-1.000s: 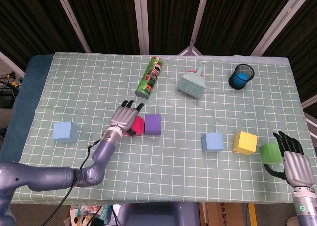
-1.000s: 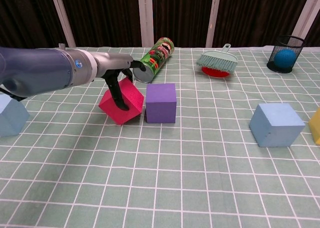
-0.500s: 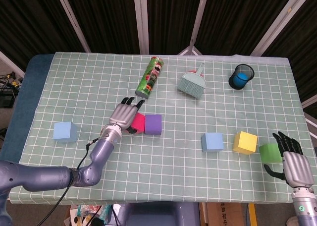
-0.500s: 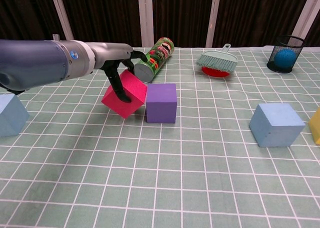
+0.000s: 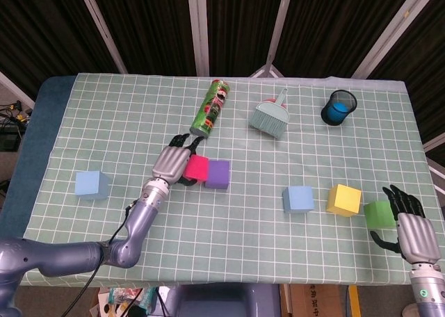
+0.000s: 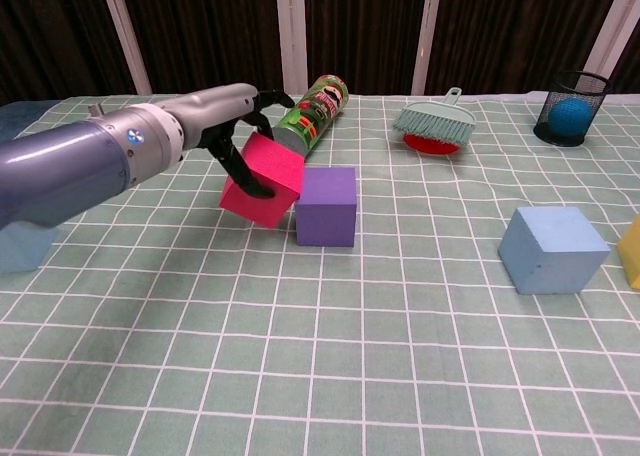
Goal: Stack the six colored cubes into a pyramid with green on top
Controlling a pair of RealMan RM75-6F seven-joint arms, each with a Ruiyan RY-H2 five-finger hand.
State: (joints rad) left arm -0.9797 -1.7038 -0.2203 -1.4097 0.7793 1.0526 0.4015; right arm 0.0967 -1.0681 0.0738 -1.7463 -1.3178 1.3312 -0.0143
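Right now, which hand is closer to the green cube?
The right hand. It sits just beside the green cube, at the table's near right corner, holding nothing. The left hand is far across the table, gripping the pink cube.

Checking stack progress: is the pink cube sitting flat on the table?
No: in the chest view the left hand holds the pink cube tilted and lifted beside the purple cube.
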